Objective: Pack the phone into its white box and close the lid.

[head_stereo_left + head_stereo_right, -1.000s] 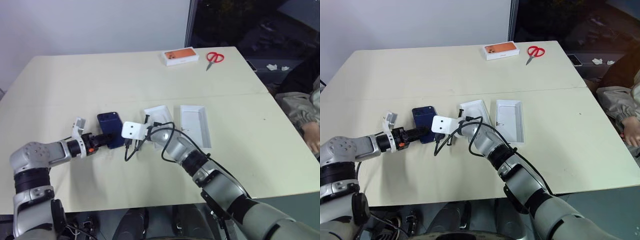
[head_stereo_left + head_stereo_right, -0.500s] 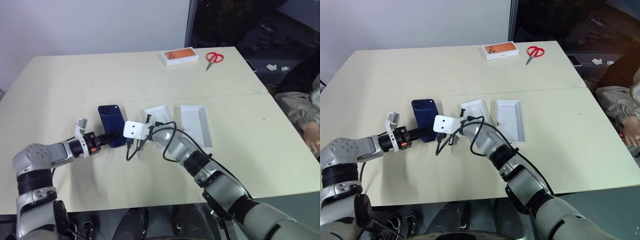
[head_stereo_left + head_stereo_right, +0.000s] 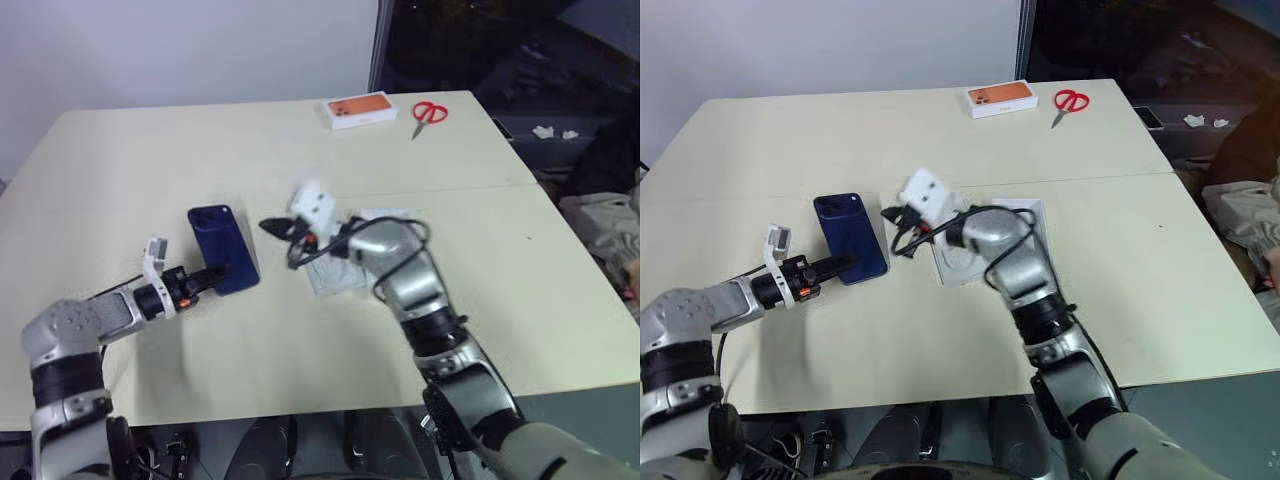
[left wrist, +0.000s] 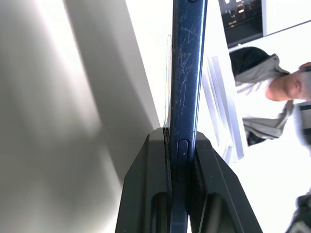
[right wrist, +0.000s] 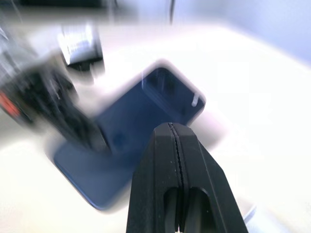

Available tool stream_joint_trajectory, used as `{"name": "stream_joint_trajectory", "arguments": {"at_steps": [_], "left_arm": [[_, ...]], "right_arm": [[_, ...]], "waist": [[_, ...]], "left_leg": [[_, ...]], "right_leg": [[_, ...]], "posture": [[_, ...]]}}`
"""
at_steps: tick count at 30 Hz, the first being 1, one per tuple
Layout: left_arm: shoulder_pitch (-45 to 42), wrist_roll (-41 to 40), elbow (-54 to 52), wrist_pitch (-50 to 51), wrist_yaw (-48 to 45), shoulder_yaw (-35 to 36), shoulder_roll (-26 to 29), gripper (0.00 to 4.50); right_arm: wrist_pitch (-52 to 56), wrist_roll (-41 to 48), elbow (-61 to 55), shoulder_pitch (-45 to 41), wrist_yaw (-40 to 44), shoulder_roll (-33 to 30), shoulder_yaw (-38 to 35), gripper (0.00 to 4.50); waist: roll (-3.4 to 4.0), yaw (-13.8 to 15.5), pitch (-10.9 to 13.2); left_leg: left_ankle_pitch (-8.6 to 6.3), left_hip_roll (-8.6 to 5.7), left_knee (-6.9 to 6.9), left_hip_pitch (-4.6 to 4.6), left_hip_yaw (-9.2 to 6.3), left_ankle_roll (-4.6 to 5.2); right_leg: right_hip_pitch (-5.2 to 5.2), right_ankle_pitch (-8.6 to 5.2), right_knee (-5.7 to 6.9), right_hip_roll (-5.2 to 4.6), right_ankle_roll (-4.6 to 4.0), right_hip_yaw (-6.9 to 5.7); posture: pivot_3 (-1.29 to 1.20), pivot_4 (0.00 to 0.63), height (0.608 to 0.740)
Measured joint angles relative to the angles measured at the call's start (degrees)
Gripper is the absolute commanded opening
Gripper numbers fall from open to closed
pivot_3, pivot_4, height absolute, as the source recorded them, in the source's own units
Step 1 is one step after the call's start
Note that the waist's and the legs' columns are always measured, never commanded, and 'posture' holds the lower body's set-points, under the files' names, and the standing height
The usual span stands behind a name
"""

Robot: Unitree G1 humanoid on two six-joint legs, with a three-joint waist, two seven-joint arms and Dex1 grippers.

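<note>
Now your left gripper (image 3: 212,276) clamps the near edge of the phone (image 3: 224,262), while your right gripper (image 3: 892,215), fingers pressed together and empty, hangs beside it.

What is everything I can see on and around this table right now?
Dark blue flat smartphone: one, held at its near end, table's left-middle.
White cardboard box trays: two, mid-table, mostly behind the right arm.
Orange-topped white box: one, far edge.
Red-handled scissors: one pair, beside that box.
Cream table: one.
Person in grey sleeve: one, at the right edge.
Left gripper: black, shut on the smartphone.
Right gripper: black, shut, empty, raised mid-table.
</note>
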Motion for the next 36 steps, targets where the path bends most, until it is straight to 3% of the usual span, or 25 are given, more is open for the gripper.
{"name": "stream_joint_trajectory", "arguments": {"at_steps": [1,4,7,11,16,18,25,36], "left_arm": [[-0.27,-1.30,-0.67,1.28,0.00,0.45,0.14,0.02],[-5.39,-7.95,-0.55,8.97,1.91,4.41,-1.27,0.00],[-10.44,-12.30,-0.78,13.02,6.25,7.93,-4.23,0.00],[-12.05,-15.70,1.03,16.23,14.13,11.58,-12.97,0.00],[-11.50,-18.78,0.52,17.00,23.87,11.17,-23.56,0.00],[-11.54,-19.02,0.43,16.87,26.77,11.13,-25.02,0.00],[-11.60,-18.82,1.00,13.85,32.97,9.75,-28.07,0.00],[-13.00,-15.56,7.35,10.56,32.94,2.16,-28.76,0.00]], "right_arm": [[1.52,1.51,-1.54,0.76,0.65,-1.74,-0.83,0.00],[3.44,5.43,-4.15,4.28,3.86,-7.27,-2.33,0.86],[-3.11,6.60,-4.84,9.79,9.79,-15.67,-2.69,2.34],[-10.76,7.61,-3.26,14.52,14.99,-22.91,-5.56,4.34],[-15.33,10.41,-2.83,15.92,18.54,-29.02,-9.21,4.45],[-15.53,12.00,-2.88,16.32,19.17,-30.41,-10.56,4.45],[-17.09,13.73,-3.27,18.34,19.27,-32.93,-12.22,4.45],[-18.08,12.22,-4.08,18.57,15.40,-32.98,-10.76,4.45]], "waist": [[0.00,0.14,0.00],[-0.04,1.19,0.04],[-0.04,1.59,0.04],[-0.08,0.98,0.09],[-0.19,1.57,0.15],[-0.21,1.48,0.16],[-0.24,1.76,0.18],[-0.24,2.91,0.18]], "left_leg": [[-0.01,0.00,0.01,-0.01,0.00,0.03],[-0.02,-0.01,0.10,-0.12,-0.03,0.05],[-0.09,-0.07,0.14,-0.15,-0.04,0.17],[-0.09,-0.11,0.16,-0.18,0.15,0.17],[0.08,-0.05,0.17,-0.23,0.10,-0.12],[0.08,-0.05,0.19,-0.23,0.11,-0.12],[0.11,-0.07,0.24,-0.29,0.10,-0.18],[0.11,-0.08,0.28,-0.32,0.10,-0.18]], "right_leg": [[0.00,0.00,-0.01,0.00,0.00,0.00],[-0.05,0.01,-0.02,-0.01,0.00,-0.08],[0.06,0.02,-0.17,-0.07,0.02,-0.12],[0.03,0.07,-0.26,-0.18,0.10,-0.07],[0.02,0.08,-0.25,-0.15,0.13,-0.11],[0.02,0.09,-0.25,-0.15,0.14,-0.11],[0.02,0.09,-0.27,-0.15,0.15,-0.11],[0.02,0.10,-0.30,-0.14,0.16,-0.11]], "posture": [[0.00,0.150,0.740],[0.00,0.150,0.740],[0.00,0.150,0.740],[0.00,0.150,0.740],[0.00,0.150,0.740],[0.00,0.150,0.740],[0.00,0.150,0.740],[0.00,0.150,0.740]]}}
